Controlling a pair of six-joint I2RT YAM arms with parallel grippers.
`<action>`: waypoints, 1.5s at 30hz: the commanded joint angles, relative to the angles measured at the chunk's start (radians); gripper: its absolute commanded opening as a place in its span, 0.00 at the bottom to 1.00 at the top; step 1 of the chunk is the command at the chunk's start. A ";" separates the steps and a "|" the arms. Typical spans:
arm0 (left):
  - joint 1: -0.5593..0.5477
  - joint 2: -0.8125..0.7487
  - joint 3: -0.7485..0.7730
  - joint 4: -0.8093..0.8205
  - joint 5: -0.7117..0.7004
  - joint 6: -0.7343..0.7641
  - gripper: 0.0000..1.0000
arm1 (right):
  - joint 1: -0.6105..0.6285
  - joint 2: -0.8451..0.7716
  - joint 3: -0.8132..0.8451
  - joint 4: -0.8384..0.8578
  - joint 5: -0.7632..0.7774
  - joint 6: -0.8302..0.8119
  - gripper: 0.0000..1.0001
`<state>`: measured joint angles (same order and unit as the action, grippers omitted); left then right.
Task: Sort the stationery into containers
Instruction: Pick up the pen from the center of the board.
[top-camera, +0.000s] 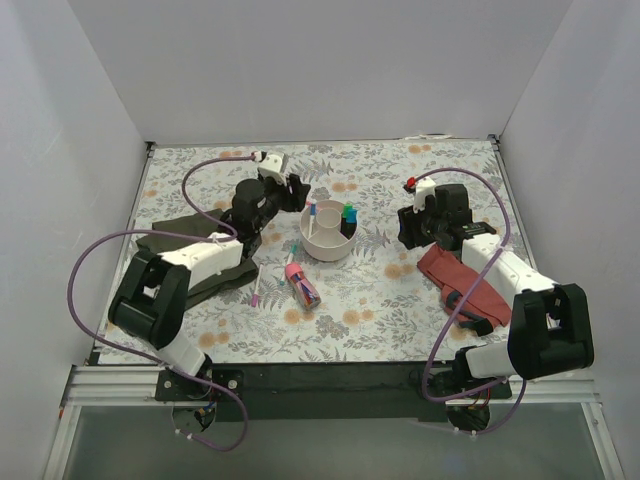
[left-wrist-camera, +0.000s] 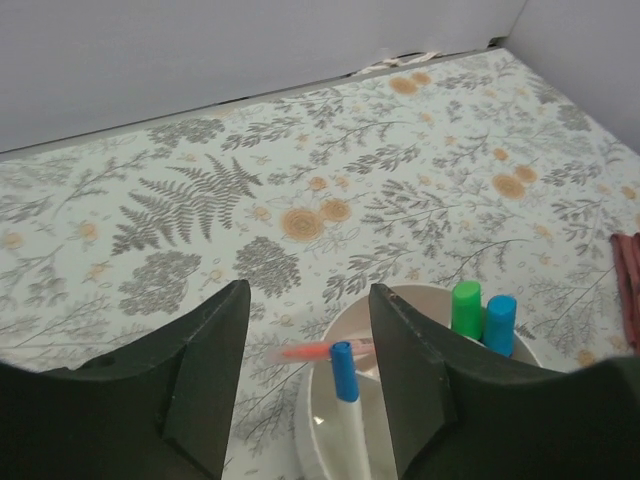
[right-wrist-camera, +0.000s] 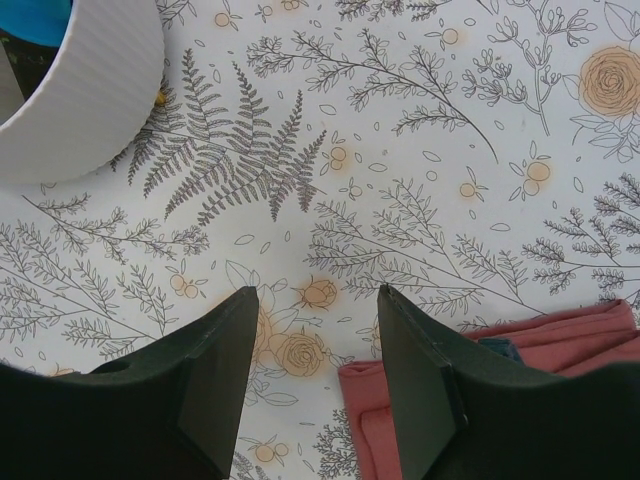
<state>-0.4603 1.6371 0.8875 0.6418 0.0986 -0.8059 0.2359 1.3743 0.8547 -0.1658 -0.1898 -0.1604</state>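
The left gripper (left-wrist-camera: 308, 300) hangs over the left rim of the bowl (left-wrist-camera: 425, 296) with its jaws apart and nothing clamped. An orange-pink pen (left-wrist-camera: 318, 351) shows as a blur below them, over the bowl, touching neither finger as far as I can see. A blue-capped pen (left-wrist-camera: 343, 371) leans inside the bowl. The green highlighter (left-wrist-camera: 466, 308) and blue highlighter (left-wrist-camera: 499, 323) stand upright in the compartment on the bowl's far side from that gripper.

The right gripper (right-wrist-camera: 318, 300) sits to the right of the bowl. Its jaws are also spread, over bare table (right-wrist-camera: 420, 180), with the red cloth (right-wrist-camera: 520, 370) beside it.

In front of the bowl lie a stubby pink tube (top-camera: 304, 289) and a thin white pen (top-camera: 256, 291). Both look light, stiff and smooth, so they are likely to roll or skid. I'd pinch each across the middle of its barrel, with the jaws square to its length.

The bowl's dividers are mostly in plain view, but I can't tell which compartment the orange-pink pen is over. A small teal-tipped piece just behind the tube is too small to identify. The olive cloth (top-camera: 185, 222), left of the bowl, is partly covered by the arm.
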 joint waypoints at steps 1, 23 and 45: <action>0.005 -0.210 0.088 -0.207 -0.157 0.115 0.53 | -0.004 -0.055 0.026 0.034 -0.005 -0.001 0.60; 0.005 -0.218 0.142 -1.104 0.006 0.014 0.66 | -0.004 -0.156 -0.039 0.038 0.003 0.013 0.62; 0.000 0.118 0.272 -1.048 -0.025 0.047 0.45 | -0.007 -0.136 -0.089 0.061 0.000 0.018 0.62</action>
<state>-0.4599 1.7489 1.1084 -0.4328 0.0666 -0.7582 0.2356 1.2236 0.7677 -0.1528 -0.1852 -0.1543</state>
